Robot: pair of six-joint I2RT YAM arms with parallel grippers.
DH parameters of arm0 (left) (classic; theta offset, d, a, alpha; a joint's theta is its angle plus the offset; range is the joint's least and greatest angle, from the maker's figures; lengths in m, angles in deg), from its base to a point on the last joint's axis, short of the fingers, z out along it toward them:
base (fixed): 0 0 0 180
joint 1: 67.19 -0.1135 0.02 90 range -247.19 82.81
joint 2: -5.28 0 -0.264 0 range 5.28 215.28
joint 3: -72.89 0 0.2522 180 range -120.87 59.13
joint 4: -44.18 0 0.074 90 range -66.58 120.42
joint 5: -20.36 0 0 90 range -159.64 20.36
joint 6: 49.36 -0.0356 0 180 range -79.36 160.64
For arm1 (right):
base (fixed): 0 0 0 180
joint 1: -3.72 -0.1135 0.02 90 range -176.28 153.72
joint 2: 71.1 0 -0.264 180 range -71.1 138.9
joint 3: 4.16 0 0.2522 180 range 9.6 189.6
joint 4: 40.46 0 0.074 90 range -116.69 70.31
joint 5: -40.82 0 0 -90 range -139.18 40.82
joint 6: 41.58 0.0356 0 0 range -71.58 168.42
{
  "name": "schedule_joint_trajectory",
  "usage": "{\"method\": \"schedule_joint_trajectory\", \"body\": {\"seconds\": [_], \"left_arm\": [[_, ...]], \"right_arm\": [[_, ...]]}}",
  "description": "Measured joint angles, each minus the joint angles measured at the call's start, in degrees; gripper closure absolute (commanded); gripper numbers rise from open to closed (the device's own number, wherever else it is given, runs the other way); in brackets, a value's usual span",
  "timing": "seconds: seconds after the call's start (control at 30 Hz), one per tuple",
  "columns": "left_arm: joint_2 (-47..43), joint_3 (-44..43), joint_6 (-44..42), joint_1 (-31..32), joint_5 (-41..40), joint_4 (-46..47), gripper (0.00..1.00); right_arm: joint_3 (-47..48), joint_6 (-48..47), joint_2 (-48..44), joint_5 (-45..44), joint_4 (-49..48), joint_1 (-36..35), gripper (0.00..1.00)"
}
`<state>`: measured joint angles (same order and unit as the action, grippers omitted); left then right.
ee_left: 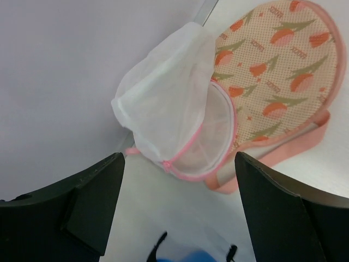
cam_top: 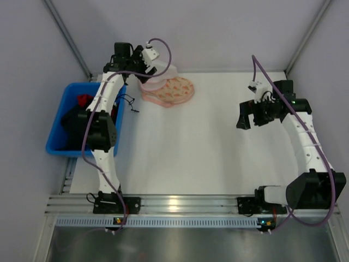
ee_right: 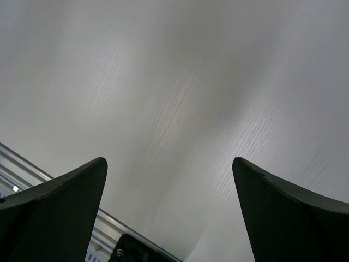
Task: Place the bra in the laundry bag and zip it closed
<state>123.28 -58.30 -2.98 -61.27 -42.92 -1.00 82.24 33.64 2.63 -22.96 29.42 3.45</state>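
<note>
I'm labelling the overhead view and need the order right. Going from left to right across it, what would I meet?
blue bin → laundry bag → peach patterned cloth → right gripper, jaws open.

The left arm (cam_top: 103,103) climbs from its base to a dark elbow, then reaches far forward, with the wrist turned to the right at the end of the reach. The left gripper (ee_left: 177,161) tilts down and forward with its jaws spread wide (its two dark fingers (ee_left: 92,202) fill the lower corners of the wrist view). The right arm (cam_top: 303,136) is folded: its elbow sits low near the base, the forearm runs forward, and the wrist bends to the left. The right gripper (ee_right: 169,161) faces toward the other arm's side, jaws equally wide apart.
</note>
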Motion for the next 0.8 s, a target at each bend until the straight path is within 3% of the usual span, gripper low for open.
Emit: {"method": "schedule_joint_trajectory", "body": {"seconds": [0.3,0.6,0.67,0.7,0.8], "left_arm": [[13.22,-0.74,-15.08,4.28,-2.49,14.82,0.1],[25.64,-4.66,-24.2,6.88,-7.82,30.8,0.11],[27.85,-5.22,-26.34,6.86,-9.16,33.05,0.19],[28.94,-5.38,-27.32,6.82,-9.99,34.27,0.31],[30.8,-5.53,-28.76,6.82,-11.56,36.2,0.54]], "right_arm": [[0.0,-0.02,2.23,-1.16,-0.11,0.0,0.01],[-1.9,0.0,2.58,-1.53,-0.7,0.0,0.01],[-2.12,0.0,2.58,-1.75,-0.7,0.0,0.01],[-2.14,0.0,2.58,-1.79,-0.74,0.0,0.01],[-2.14,0.0,2.58,-1.84,-0.74,0.0,0.01]]}}
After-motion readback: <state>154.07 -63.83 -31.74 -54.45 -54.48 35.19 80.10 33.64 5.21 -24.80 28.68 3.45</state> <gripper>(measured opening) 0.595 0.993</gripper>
